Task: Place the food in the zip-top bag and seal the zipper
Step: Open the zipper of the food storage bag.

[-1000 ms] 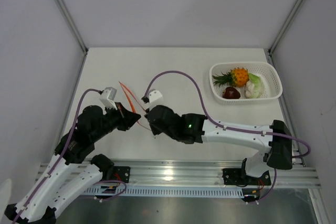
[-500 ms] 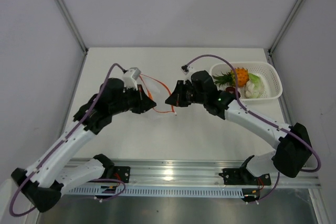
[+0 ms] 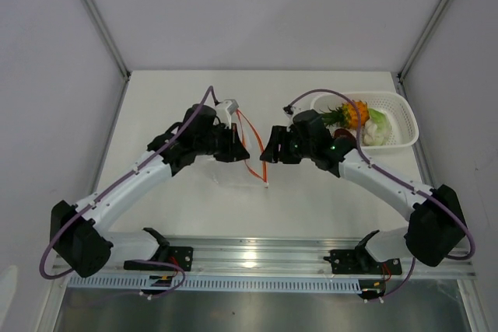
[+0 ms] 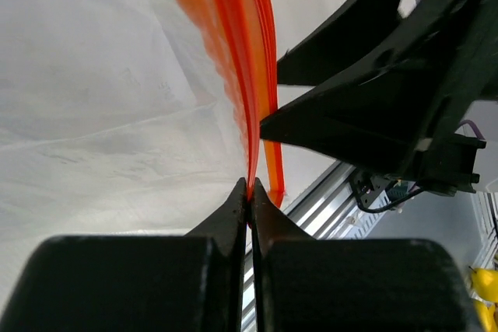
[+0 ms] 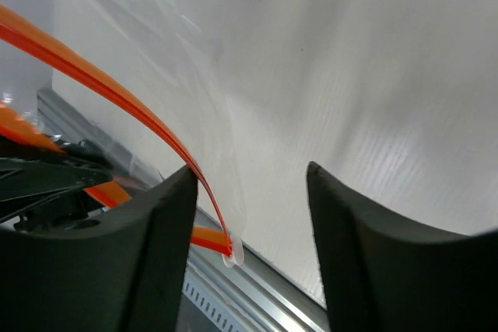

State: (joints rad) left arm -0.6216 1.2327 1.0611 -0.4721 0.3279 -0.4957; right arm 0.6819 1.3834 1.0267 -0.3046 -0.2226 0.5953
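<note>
Over the last second you swung both arms to the right over mid-table, and the bag [image 3: 233, 172] came along. The left gripper [image 4: 249, 192] was pinched shut on the zipper [image 3: 250, 149]. The right gripper [image 5: 250, 175] stood wide, the strip beside one finger. The food [image 3: 355, 114] lay in the basket [image 3: 407, 118], so loading hadn't begun.

White perforated basket [image 3: 410, 120] sits on the table [image 3: 194, 95].

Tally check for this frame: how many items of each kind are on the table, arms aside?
Toy food pieces: 3 (orange pineapple, dark red round fruit, white-green vegetable)
White perforated plastic basket: 1
Clear zip-top plastic bag: 1
Total: 5
</note>
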